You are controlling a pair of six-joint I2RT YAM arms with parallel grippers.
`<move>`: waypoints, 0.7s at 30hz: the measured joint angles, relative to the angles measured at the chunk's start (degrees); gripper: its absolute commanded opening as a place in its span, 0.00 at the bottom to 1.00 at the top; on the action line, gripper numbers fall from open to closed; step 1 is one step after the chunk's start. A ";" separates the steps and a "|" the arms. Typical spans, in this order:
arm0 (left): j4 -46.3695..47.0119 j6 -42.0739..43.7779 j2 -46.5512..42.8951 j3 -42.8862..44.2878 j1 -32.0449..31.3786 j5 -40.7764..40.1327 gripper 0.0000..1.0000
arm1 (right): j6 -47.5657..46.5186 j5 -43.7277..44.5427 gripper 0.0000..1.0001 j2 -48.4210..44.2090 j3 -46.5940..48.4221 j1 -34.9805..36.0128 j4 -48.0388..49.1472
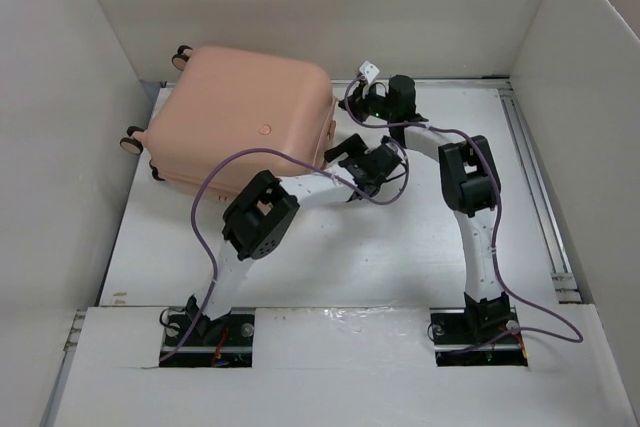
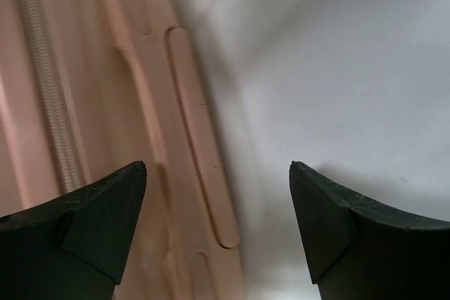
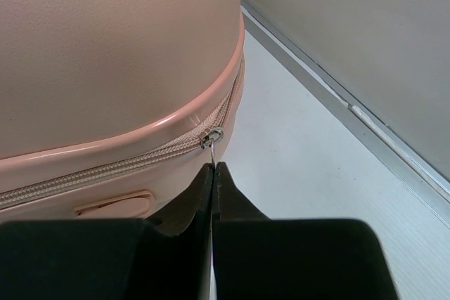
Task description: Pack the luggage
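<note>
The luggage [image 1: 240,112] lies flat at the far left of the worktop [image 1: 400,257], shell halves together, its wheels [image 1: 131,142] on the left side toward the white side wall. The right end effector [image 3: 213,168] is at the far right corner of the case, clenched with its fingers pressed together. A thin metal pull tab runs from the zipper slider [image 3: 211,135] down between the fingertips, so it is grasping that pull. The zipper [image 3: 105,170] to the left of the slider appears meshed; past the slider, around the corner, its condition cannot be determined. The left end effector [image 2: 218,168] hangs at the right edge of the case, nearer than the right one, released, with both fingers spread wide and nothing between them. Beneath it the left wrist view shows the pink side panel with a recessed carry handle [image 2: 200,138] and a ribbed zip line, with bare worktop just to the right. No contact between the left fingers and the case is visible.
</note>
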 measured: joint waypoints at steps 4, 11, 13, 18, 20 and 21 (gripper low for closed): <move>2.08 0.68 -0.07 -0.22 0.81 -4.81 0.79 | 0.00 0.04 0.00 -0.02 -0.24 0.00 0.35; 1.73 -0.09 -0.11 0.07 1.44 -2.56 0.70 | 0.00 0.00 0.00 -0.02 -0.35 -0.02 0.52; -0.28 -0.66 -0.09 1.14 2.34 0.63 0.62 | 0.00 -0.02 0.00 -0.02 -0.37 -0.04 0.52; -5.53 -3.72 2.64 6.67 5.03 7.48 0.61 | 0.02 -0.07 0.00 -0.02 -0.42 -0.09 0.57; -7.91 -4.83 4.31 9.38 5.73 8.79 0.62 | 0.04 -0.04 0.00 -0.04 -0.68 -0.09 0.76; -9.60 -5.16 5.07 11.06 5.99 9.60 0.62 | 0.07 -0.04 0.00 -0.07 -0.76 -0.09 0.92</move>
